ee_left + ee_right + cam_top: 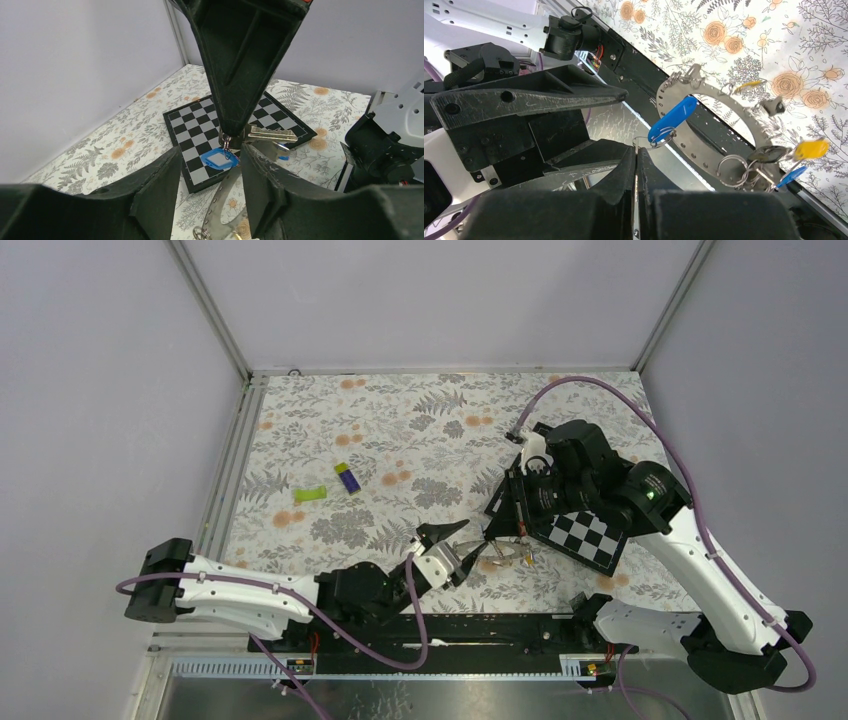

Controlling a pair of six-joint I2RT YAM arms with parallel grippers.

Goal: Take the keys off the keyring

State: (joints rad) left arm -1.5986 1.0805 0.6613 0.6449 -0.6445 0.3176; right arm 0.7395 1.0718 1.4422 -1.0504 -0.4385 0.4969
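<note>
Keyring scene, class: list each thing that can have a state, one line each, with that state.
left hand: open, fingers either side of the keyring
right hand: shut on the silver key
keyring: tilted, keys attached
silver key: pinched, sticking out sideways

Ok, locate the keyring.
Top view: the keyring is near the front edge, between the left gripper and the right gripper, which pinches a key, beside the checkerboard.
</note>
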